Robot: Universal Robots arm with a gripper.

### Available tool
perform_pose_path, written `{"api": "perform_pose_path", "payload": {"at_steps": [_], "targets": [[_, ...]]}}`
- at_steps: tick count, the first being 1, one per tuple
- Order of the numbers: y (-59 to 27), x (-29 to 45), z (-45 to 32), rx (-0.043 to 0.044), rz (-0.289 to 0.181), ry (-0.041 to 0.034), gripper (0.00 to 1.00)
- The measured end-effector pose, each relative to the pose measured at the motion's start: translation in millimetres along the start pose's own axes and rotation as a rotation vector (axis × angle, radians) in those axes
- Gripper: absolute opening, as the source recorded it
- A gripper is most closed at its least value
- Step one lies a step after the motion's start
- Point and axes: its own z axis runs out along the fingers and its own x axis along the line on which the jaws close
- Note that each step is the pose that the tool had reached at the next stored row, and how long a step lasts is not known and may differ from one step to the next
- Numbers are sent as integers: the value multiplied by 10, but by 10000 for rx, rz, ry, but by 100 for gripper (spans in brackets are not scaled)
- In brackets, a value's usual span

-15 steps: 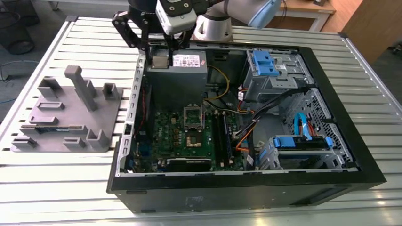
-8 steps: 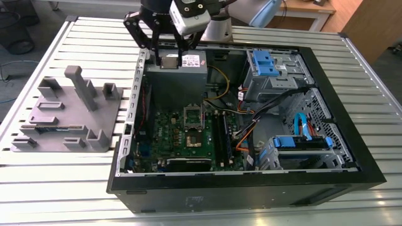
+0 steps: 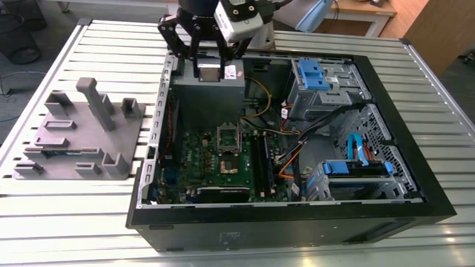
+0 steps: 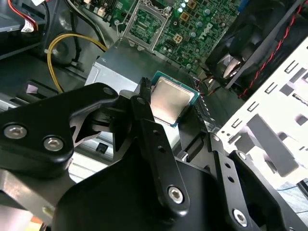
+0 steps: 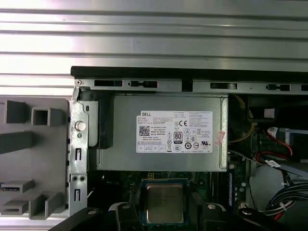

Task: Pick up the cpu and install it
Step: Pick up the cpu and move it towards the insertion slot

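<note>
- Fingers (image 4: 144,111) clamped on two opposite edges of the cpu (image 4: 171,100), shiny metal top in plain sight.
- Held above the grey power supply (image 5: 163,130), by the far wall of the open case (image 3: 297,222).
- Farther off, green motherboard (image 4: 202,33) on the case floor.

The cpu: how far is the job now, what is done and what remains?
Done: the cpu is picked up; the end effector is shut on its edges. In hand: it hangs above the grey power supply inside the case. Left: the installing; the socket on the green motherboard looks empty, and the cpu is not over it.
</note>
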Motion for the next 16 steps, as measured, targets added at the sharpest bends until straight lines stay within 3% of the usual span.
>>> {"api": "perform_pose_path", "payload": {"at_steps": [7,16], "targets": [[-9,-6,2,1,-1,0,47],[-83,-15,20,0,1,0,47]]}}
